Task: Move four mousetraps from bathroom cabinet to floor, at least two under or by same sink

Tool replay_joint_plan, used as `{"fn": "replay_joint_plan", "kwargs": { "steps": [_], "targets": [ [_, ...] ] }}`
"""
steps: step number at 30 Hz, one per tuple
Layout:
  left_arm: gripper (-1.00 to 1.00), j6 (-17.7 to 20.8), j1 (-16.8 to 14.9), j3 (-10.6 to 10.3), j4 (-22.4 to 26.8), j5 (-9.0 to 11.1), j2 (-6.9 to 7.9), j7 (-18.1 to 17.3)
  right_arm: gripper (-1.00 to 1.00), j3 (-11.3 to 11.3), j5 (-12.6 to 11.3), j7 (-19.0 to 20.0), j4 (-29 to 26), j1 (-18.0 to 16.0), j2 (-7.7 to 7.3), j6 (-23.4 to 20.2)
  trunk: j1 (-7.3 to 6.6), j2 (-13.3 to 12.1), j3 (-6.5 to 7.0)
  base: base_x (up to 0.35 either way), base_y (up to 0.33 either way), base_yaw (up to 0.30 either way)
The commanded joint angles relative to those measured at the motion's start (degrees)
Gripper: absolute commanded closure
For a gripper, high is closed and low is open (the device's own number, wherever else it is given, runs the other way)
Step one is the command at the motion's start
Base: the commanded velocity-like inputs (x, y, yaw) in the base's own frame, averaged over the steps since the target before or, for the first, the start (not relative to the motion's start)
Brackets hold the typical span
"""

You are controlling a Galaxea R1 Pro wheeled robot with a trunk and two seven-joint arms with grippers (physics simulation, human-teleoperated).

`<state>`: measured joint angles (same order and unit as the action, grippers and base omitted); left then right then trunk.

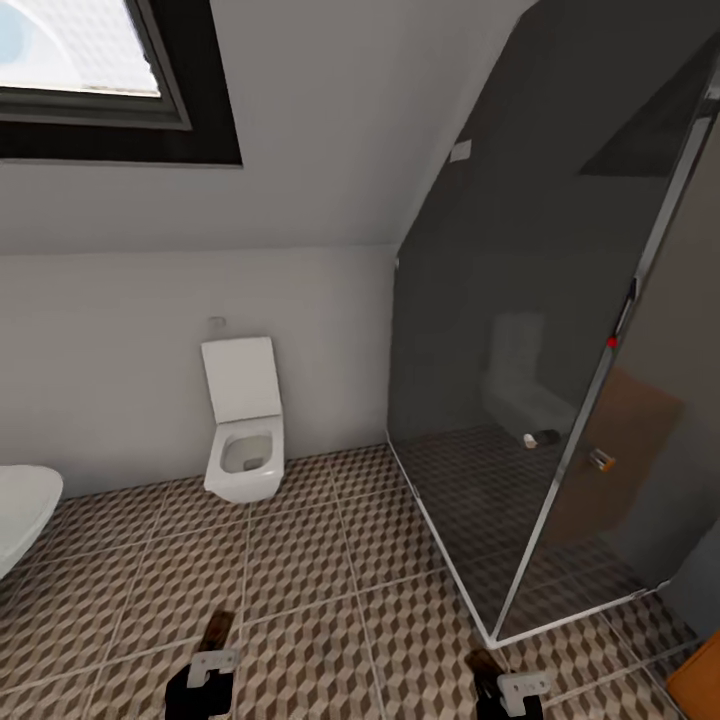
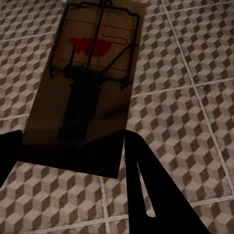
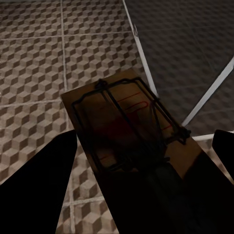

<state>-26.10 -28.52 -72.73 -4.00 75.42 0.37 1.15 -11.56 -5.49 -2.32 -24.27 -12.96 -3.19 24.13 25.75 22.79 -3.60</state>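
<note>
Over the bathroom floor point(image 1: 330, 560), short of the toilet point(image 1: 243, 430), I carry two mousetraps, left tool point(image 1: 205, 672) clamped on one mousetrap point(image 2: 87, 83), right tool point(image 1: 512, 690) on the other point(image 3: 131, 131), so a loosened pinch could drop either far from any sink.

Two mousetraps, brown wood boards w/ dark wire parts & red print. One point(image 2: 90, 83) clamped in left claw point(image 2: 73, 161), the other point(image 3: 134, 136) in right claw point(image 3: 146, 165); both held flat above cube-pattern bathroom floor point(image 1: 300, 560).
</note>
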Motion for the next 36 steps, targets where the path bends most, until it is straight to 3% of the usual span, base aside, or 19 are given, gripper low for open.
{"fn": "replay_joint_plan", "kwargs": {
  "steps": [1, 21, 36],
  "targets": [
    [1.0, -0.1, 0.0, -0.4, 0.0, -0.1, -0.02, 0.4, 1.0, -0.5, -0.6, -0.2, 0.0, -0.1, -0.06, 0.2, 0.03, 0.1, -0.21, 0.0, 0.0, 0.1],
    [1.0, -0.1, 0.0, -0.4, 0.0, -0.1, -0.02, 0.4, 1.0, -0.5, -0.6, -0.2, 0.1, -0.1, 0.0, 0.2, 0.03, 0.1, -1.86, 0.0, 0.0, 0.154],
    [1.0, -0.1, 0.0, -0.4, 0.0, -0.1, -0.02, 0.4, 1.0, -0.5, -0.6, -0.2, 0.1, -0.1, 0.0, 0.2, 0.03, 0.1, -2.59, 0.0, 0.0, 0.248]
  ]
}}
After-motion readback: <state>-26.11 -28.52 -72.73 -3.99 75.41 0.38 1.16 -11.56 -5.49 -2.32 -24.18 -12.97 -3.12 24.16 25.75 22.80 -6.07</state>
